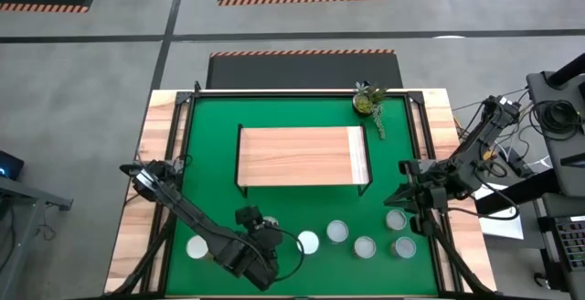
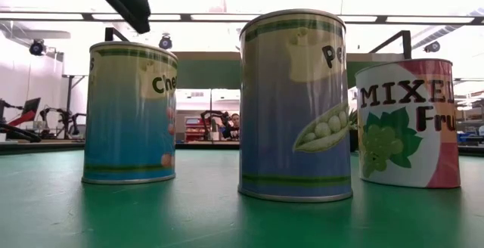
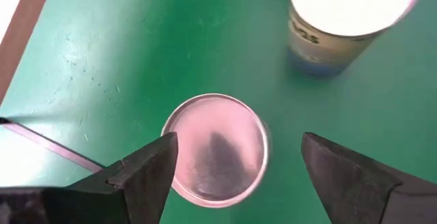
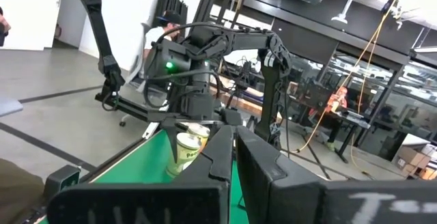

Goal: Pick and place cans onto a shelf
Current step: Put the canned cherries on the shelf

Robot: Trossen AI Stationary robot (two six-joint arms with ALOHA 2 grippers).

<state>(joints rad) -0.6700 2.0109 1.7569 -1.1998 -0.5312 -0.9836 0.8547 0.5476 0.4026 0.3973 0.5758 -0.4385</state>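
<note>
Several cans with shiny silver tops stand on the green mat (image 1: 210,144) near the table's near edge. My left gripper (image 1: 265,230) hovers open above one can (image 3: 215,149), its fingers on either side of the round top without touching it. A second can (image 3: 348,12) stands just beyond it. The wood-topped shelf (image 1: 302,156) stands at the mat's middle with nothing on it. My right gripper (image 1: 399,193) is shut and empty at the shelf's right end; it also shows in the right wrist view (image 4: 233,149). The low view shows three labelled cans (image 2: 295,104) close up.
A small green potted plant (image 1: 368,101) stands at the mat's far right corner. Other cans stand in a loose row (image 1: 337,232) (image 1: 365,246) (image 1: 404,246), with one apart at the near left (image 1: 198,245). Green mat lies bare left of and behind the shelf.
</note>
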